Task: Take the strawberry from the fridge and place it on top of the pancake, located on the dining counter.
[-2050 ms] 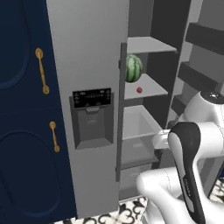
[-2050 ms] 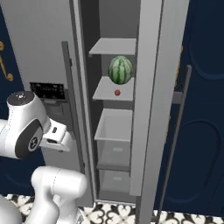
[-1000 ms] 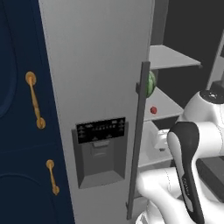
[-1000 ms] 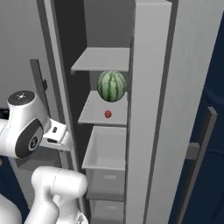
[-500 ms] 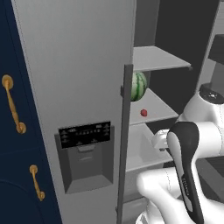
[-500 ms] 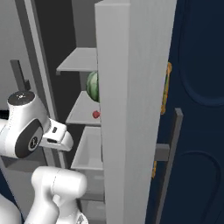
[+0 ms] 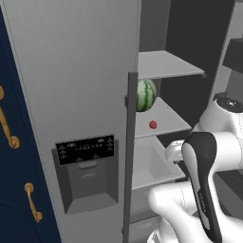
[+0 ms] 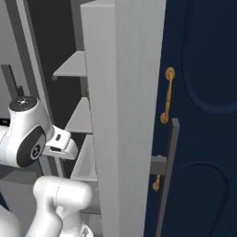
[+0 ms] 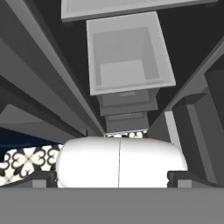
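One strawberry [image 7: 153,124] — on the fridge [image 7: 76,95] shelf [image 7: 166,118] just beside the watermelon [image 7: 145,94], untouched. Gripper [image 9: 119,177] spread wide, empty, aimed down at a drawer bin [image 9: 127,57] — likely not yet raised for reaching.

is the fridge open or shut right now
Open. In the left base view the fridge door stands swung out, baring the inner shelves with the strawberry on one and the watermelon beside it.

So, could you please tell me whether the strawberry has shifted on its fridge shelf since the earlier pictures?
No. The strawberry lies in front of the watermelon, to its right, as before; the camera moved.
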